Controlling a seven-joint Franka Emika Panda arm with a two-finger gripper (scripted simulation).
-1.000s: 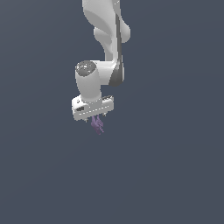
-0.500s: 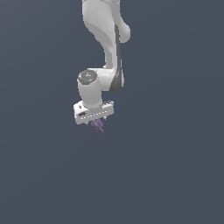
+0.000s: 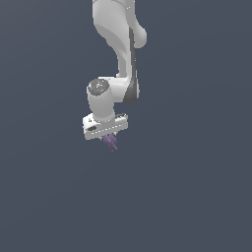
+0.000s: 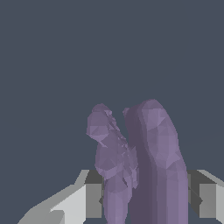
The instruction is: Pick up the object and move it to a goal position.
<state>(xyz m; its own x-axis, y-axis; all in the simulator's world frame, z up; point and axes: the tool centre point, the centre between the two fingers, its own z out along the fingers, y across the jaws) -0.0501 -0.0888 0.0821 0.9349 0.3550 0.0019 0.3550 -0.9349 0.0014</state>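
In the exterior view the tool [image 3: 110,139] has barely moved over the last second, and the purple object [image 3: 110,142] still hangs beneath it, so the carry toward the goal doesn't seem underway yet. In the wrist view the object [image 4: 140,162] sits clamped between the fingers [image 4: 92,199], which press both its sides.

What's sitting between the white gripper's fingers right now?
The purple, lumpy, irregular object, held between the gripper's fingers; the wrist view shows it clearest.
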